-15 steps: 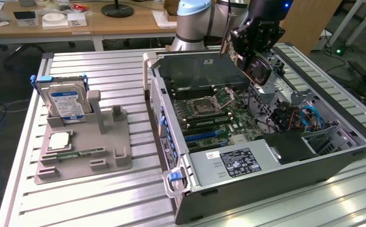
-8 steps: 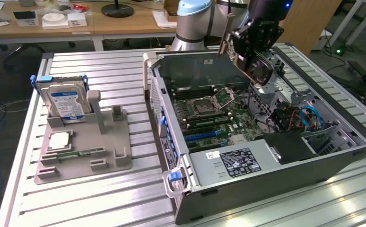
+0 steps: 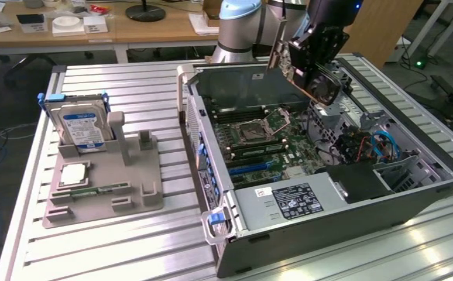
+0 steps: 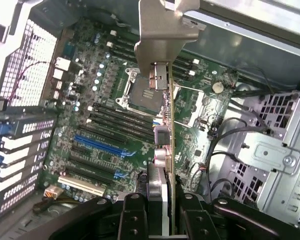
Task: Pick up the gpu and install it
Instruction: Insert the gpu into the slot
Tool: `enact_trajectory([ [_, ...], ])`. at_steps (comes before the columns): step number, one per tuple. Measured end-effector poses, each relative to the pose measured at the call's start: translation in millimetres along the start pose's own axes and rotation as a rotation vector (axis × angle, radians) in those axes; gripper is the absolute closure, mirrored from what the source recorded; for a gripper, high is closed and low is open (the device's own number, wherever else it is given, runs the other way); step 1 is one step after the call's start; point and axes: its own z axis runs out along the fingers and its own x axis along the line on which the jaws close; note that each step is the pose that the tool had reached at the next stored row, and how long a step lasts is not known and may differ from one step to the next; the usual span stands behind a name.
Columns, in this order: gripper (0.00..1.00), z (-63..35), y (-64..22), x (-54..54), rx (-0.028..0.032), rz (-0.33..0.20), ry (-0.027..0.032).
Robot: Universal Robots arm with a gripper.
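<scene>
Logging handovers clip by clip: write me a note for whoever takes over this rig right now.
Gripper: shut on the gpu, card held on edge, its silver bracket at the end away from the wrist.
Where: gpu hangs over the open computer case, above the motherboard, clear of it.
Done: gpu is lifted and over the case.
Left: card not seated; the blue expansion slot is empty.

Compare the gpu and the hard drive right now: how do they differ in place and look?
The gpu hangs clamped in the end effector above the open computer case; the hard drive stands upright in the grey holder. The gpu shows a green board with a black fan; the hard drive is silver with a blue label. Neither is installed in the case.
</scene>
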Motion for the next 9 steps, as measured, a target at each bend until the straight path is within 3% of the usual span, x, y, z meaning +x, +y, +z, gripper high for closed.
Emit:
enact_trajectory([
  [9,0.72,0.2,-0.1,0.0,0.0038,-0.087,-0.0002],
])
